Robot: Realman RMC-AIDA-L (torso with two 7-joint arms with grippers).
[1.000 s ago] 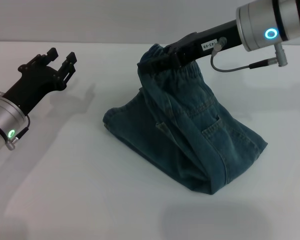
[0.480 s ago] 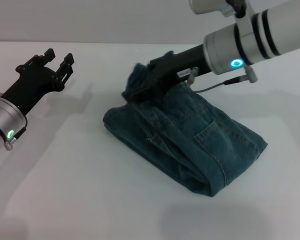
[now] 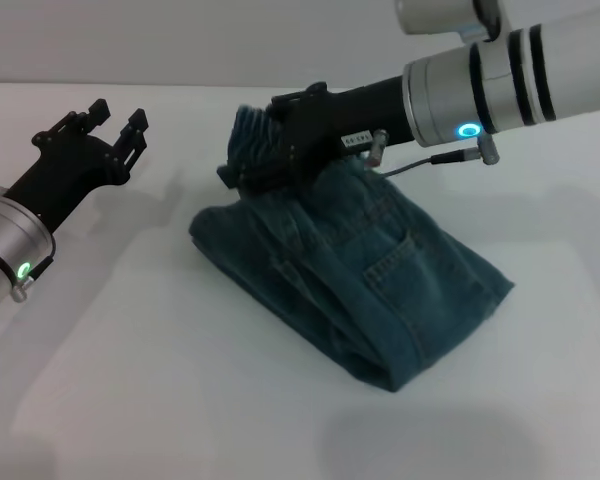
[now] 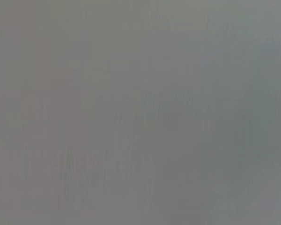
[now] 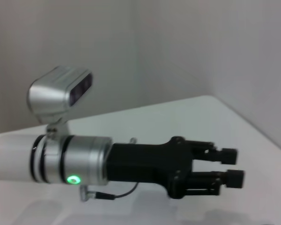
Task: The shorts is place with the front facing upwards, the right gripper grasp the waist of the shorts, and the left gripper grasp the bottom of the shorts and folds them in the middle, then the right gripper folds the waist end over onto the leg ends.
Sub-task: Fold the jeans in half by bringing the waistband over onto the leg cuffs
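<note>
The gathered waist (image 3: 248, 140) of one pair of shorts (image 3: 360, 270) is clenched in the right gripper (image 3: 255, 168) and held lifted above the table (image 3: 160, 380); the rest of the denim is draped folded beneath it. The left gripper (image 3: 113, 125) is held apart at the left, its two fingers (image 5: 227, 166) spread and empty.
</note>
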